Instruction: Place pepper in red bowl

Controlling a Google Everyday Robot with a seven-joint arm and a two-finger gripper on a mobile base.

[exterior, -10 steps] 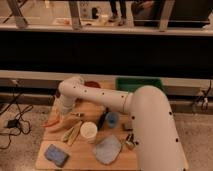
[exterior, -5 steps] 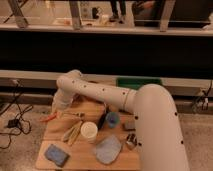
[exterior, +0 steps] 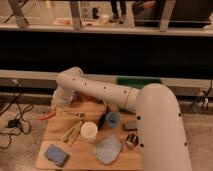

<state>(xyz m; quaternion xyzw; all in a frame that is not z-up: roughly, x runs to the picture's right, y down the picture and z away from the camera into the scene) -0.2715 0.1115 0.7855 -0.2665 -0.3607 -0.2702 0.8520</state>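
**Item: pepper** [exterior: 45,116]. Small orange-red tapered piece, held in the air over the left edge of the wooden table [exterior: 82,159], its tip pointing out past the edge. It is just left of the gripper; the two touch.

**Item: gripper** [exterior: 59,108]. It hangs at the end of the white arm [exterior: 100,91], which reaches from the large white body at lower right, bends at an elbow above the table's far left corner, and drops toward the tabletop. The jaws are closed tight. They have hold of the pepper.

**Item: red bowl** [exterior: 94,99]. Mostly hidden behind the forearm. Only a red-orange sliver shows at the far side of the table, to the right of the gripper and well apart from the pepper.

**Other table contents:**
- white cup [exterior: 89,132], upright, near the middle
- blue cup [exterior: 112,119], right of the white cup and further back
- tan utensils [exterior: 73,131], lying crossed, just left of the white cup
- blue sponge [exterior: 56,154], at the front left corner
- grey-blue cloth [exterior: 107,149], in front, right of the white cup
- small shiny object [exterior: 131,141], near the right edge

**Surroundings:**
- green bin [exterior: 132,80], behind the arm
- dark cables [exterior: 14,116], on the floor to the left
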